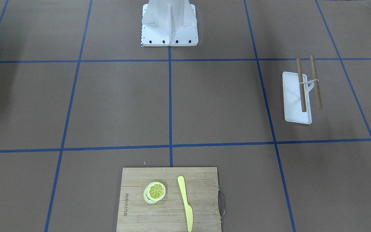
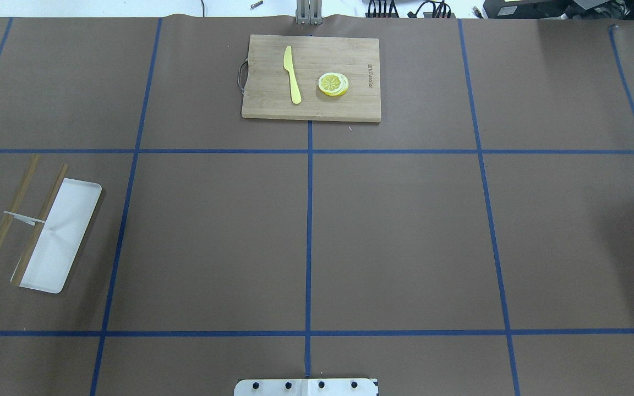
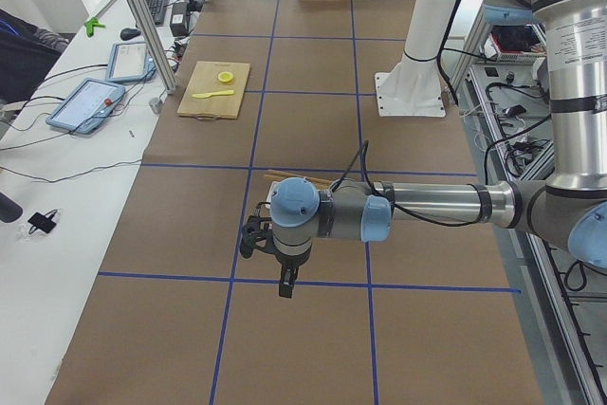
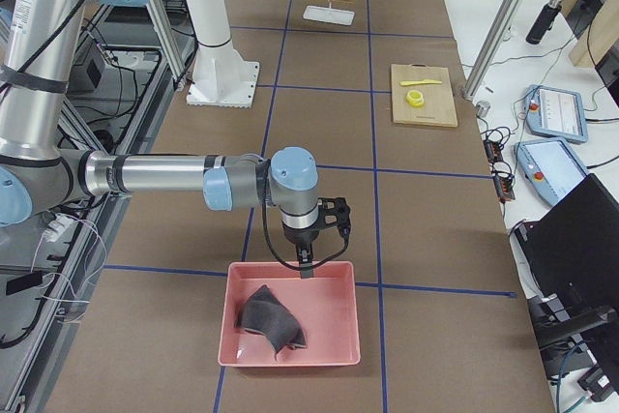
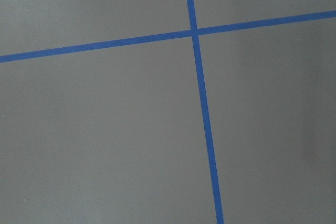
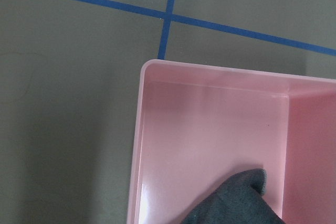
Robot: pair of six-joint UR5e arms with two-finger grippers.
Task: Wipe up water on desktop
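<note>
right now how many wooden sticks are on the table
2. One wooden stick lies across the white tray; the other sits beside it over the desktop, joined by a white strip. None appear hidden.

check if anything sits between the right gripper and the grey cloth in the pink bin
Nothing visible does. The right gripper hangs over the pink bin at its rim, and the dark grey cloth lies uncovered inside.
</note>
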